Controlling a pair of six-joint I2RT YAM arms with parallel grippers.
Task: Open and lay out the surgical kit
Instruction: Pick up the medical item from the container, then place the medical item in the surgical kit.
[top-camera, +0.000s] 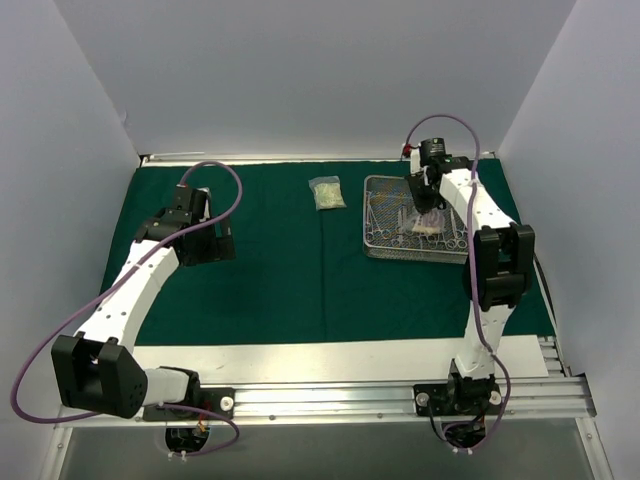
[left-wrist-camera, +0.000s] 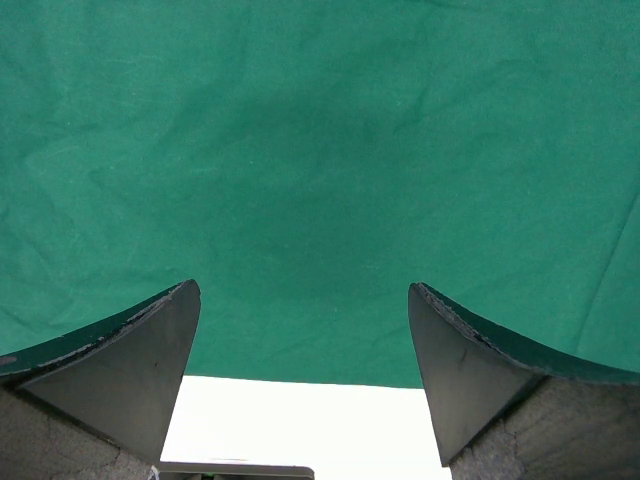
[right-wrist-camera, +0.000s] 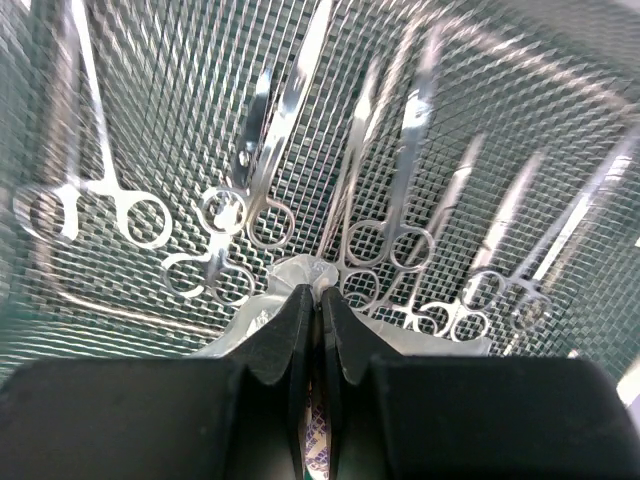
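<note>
The green cloth (top-camera: 270, 280) lies open and flat across the table, so the unwrapping looks done. One clear packet (top-camera: 327, 192) sits out on the cloth, just left of the wire tray (top-camera: 372, 248), which stands at the back right.

The right claw (right-wrist-camera: 320, 297) is down inside the tray, pinched tight on the edge of the second packet (right-wrist-camera: 283, 277). By my read that one is about to be lifted out. Beneath it the steel scissor-handled tools (right-wrist-camera: 272, 150) lie side by side on the mesh, and none shows out on the cloth, so the bulk of the laying-out is ahead.

Over on the left, the left claw (left-wrist-camera: 302, 290) hangs wide apart above bare cloth, holding nothing.
</note>
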